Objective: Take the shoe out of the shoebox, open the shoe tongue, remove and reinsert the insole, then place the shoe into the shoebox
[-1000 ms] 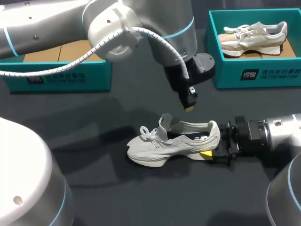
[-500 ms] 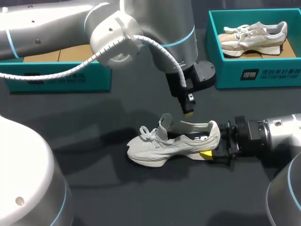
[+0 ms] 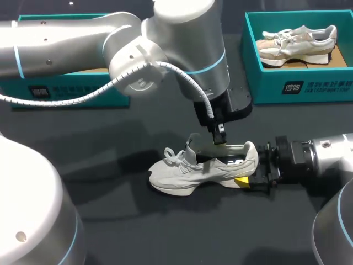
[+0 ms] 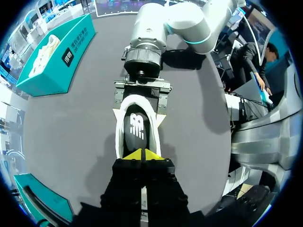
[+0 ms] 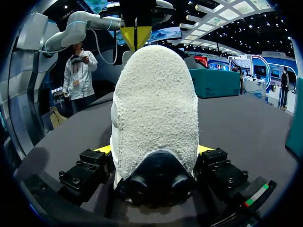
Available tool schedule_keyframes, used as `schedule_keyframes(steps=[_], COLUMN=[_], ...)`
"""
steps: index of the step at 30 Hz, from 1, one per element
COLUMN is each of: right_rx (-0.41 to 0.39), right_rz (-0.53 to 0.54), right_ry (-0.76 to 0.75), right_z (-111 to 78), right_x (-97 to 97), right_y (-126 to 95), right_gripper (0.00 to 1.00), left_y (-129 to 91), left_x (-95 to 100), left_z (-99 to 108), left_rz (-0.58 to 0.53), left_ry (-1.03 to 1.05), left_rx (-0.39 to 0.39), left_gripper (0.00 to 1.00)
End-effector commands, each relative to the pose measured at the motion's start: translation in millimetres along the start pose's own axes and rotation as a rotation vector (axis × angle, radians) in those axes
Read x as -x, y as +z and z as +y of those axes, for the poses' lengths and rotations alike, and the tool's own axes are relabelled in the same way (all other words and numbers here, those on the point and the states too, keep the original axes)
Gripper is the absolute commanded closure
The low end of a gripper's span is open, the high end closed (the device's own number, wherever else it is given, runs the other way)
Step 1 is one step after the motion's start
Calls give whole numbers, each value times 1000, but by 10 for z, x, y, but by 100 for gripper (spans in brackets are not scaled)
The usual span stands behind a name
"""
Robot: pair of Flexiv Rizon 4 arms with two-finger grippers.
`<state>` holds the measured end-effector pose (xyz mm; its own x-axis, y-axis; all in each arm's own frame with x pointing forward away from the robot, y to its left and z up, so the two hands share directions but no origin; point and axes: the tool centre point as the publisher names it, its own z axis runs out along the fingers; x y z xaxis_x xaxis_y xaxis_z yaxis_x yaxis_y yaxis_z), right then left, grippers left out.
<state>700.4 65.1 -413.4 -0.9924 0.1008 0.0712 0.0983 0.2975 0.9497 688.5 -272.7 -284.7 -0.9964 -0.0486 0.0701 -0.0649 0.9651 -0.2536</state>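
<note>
A light grey shoe (image 3: 190,168) lies on its sole on the dark table, toe to the left, its tongue standing up. My right gripper (image 3: 252,169) holds the heel (image 5: 154,104) from behind, one yellow-tipped finger on each side. My left gripper (image 3: 220,140) is shut, with nothing held, and hangs straight down at the shoe's mouth. In the left wrist view its joined yellow tips (image 4: 142,153) sit just over the dark insole (image 4: 136,128). In the right wrist view the left gripper (image 5: 136,36) shows above the heel.
A teal shoebox (image 3: 287,83) at the back right holds a second, beige shoe (image 3: 298,40). Another teal box (image 3: 66,91) stands at the back left, partly behind my left arm. Bare table lies in front of the shoe.
My left gripper has come down and slightly left, from above the shoe to its mouth. The shoe and my right gripper have stayed put.
</note>
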Motion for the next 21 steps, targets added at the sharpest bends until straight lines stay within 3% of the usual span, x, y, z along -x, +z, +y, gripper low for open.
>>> schedule_keyframes(steps=[1,6,21], right_rx=[-6,-6,-6], right_rz=[1,1,1], right_ry=[2,2,2], right_z=[4,4,4], right_x=[-12,-12,-12], right_y=[-2,-2,-2], right_gripper=[100,100,100], left_y=[94,330,337], left_x=[13,37,41], left_z=[5,22,27], left_rz=[13,18,7], left_ry=[21,44,39], left_rx=[15,78,91], left_gripper=[100,100,100])
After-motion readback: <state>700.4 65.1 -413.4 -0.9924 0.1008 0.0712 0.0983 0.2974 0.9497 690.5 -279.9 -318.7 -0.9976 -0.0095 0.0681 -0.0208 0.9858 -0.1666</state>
